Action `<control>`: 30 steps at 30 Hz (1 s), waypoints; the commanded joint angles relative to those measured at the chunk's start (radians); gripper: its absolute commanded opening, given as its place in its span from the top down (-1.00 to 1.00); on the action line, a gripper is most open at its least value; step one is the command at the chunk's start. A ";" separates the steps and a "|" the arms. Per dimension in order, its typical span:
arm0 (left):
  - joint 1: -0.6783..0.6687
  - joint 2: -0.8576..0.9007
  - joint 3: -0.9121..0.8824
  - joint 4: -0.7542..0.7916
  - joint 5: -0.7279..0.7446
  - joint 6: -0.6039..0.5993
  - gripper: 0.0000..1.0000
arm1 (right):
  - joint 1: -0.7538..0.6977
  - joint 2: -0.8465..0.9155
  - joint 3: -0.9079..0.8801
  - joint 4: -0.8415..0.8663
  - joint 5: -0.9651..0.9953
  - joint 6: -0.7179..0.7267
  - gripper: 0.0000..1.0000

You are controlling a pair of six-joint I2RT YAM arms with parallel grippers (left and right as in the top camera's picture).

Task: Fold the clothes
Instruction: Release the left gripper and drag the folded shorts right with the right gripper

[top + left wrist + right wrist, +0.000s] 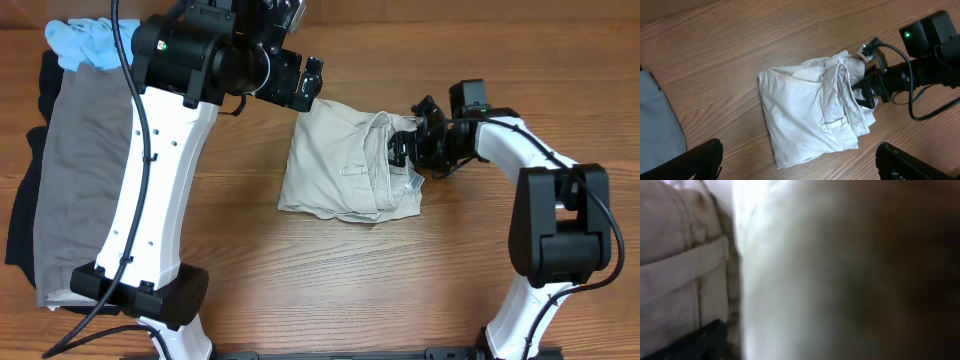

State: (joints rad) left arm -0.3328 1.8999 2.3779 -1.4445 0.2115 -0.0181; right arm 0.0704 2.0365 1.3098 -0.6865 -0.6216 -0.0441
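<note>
Starting at the right gripper (403, 148), we find its dark fingers (864, 86) set against the bunched waistband edge of the trousers (340, 160), touching the cloth. They are still open and not yet pinching it. The right wrist view is filled with blurred pale fabric at very close range, with a stitched band of the trousers (680, 265) legible at the left and one dark finger tip (705, 341) in the lower corner. The left gripper (312, 82) hangs above the table (300, 270) just beyond the far left corner of the trousers, clear of the cloth. Its fingers (702, 159) stand spread wide, one at each lower corner of the left wrist view, with nothing between them. The trousers (800, 120) lie near the middle of the table between the two arms, folded into a rough, compact block. The smoother panel is toward the left arm, and the waistband and layered seams are gathered toward the right arm. At the table's left edge, well apart from the trousers, we note a grey piece (75, 180) spread flat over a black piece (25, 200). A crumpled light-blue piece (85, 42) sits at the far end of that pile, and the left arm's white link crosses over the grey piece.
</note>
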 commanded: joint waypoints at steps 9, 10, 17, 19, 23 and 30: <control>0.005 -0.010 0.013 0.001 -0.013 0.023 -1.00 | 0.084 0.019 -0.043 0.016 -0.068 0.064 0.54; 0.005 -0.009 0.013 0.001 -0.013 0.023 -1.00 | 0.081 0.019 -0.043 0.023 -0.068 0.077 0.74; 0.005 -0.007 0.013 0.002 -0.013 0.023 -1.00 | 0.009 0.019 -0.008 0.036 -0.070 0.145 0.92; 0.005 -0.007 0.013 0.004 -0.013 0.023 -1.00 | -0.024 0.019 0.010 0.050 -0.069 0.167 0.92; 0.005 -0.007 0.013 0.011 -0.013 0.023 -1.00 | -0.107 0.019 0.021 0.170 -0.065 0.270 0.92; 0.005 0.003 0.013 0.015 -0.013 0.016 -1.00 | -0.251 0.019 0.021 0.463 0.139 0.466 0.92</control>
State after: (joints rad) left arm -0.3328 1.8999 2.3779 -1.4322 0.2043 -0.0181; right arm -0.1265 2.0529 1.2964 -0.3065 -0.6106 0.3038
